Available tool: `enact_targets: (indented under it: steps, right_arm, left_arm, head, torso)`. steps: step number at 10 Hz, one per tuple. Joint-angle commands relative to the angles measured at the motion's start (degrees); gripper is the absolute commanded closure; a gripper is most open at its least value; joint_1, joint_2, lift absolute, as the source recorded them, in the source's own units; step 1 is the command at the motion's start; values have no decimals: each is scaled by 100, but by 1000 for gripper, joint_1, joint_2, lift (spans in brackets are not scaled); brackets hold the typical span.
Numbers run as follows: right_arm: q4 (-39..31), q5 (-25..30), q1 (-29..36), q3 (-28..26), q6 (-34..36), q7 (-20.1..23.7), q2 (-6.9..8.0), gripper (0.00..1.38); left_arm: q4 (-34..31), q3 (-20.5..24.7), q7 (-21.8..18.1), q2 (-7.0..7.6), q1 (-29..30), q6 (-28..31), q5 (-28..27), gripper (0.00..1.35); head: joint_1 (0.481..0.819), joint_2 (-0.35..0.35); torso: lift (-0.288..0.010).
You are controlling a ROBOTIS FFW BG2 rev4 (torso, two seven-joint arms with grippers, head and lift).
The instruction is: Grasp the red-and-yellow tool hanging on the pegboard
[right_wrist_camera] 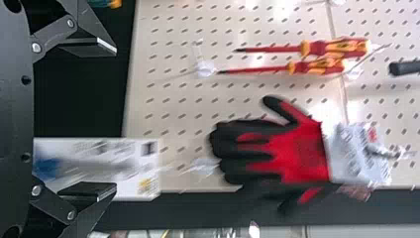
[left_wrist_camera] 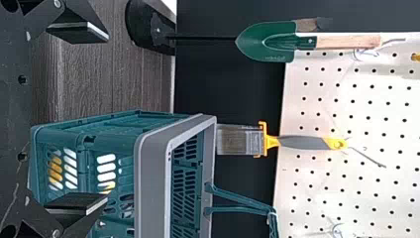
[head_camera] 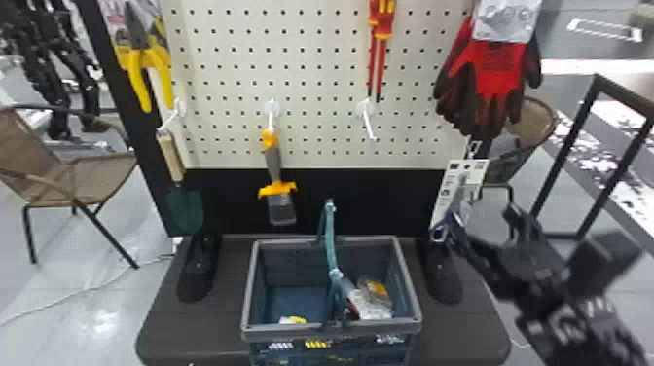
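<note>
The red-and-yellow tool (head_camera: 379, 44), a pair of slim screwdrivers with red shafts and yellow-banded handles, hangs at the top middle of the white pegboard (head_camera: 316, 73). My right gripper (head_camera: 479, 253) is low at the right, over the table's right end and well below the tool. In the right wrist view the right gripper (right_wrist_camera: 106, 119) is open and holds nothing, and the screwdrivers (right_wrist_camera: 307, 57) hang farther off on the board. My left gripper (left_wrist_camera: 99, 116) is open beside the teal basket (left_wrist_camera: 124, 168).
Red-and-black gloves (head_camera: 486, 73) hang right of the tool, a carded tool (head_camera: 457, 194) below them. A yellow brush (head_camera: 275, 180), a green trowel (head_camera: 182, 194) and yellow pliers (head_camera: 146, 63) hang to the left. The basket (head_camera: 331, 326) sits on the dark table (head_camera: 194, 331).
</note>
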Motion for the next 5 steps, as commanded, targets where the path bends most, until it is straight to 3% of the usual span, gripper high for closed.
enact_targets:
  steps: [1,3,5]
  right_arm:
    - [-324,6,-627,191,761,54,-5,312]
    - [-517,-64,-1585,209,1807,450,-23,311]
    - [-482,-196,-2305,244,2211,529,-23,312]
  left_arm:
    - [0,-5,-7,9,-9,13,-5,165]
    - [0,-101,2,97,-79,84,13,165]
    - [0,-163,2,141,-149,180,4,165]
  head:
    - [549,0]
    - [549,0]
    - [549,0]
  torso:
    - [-100]
    - [-100]
    - [-100]
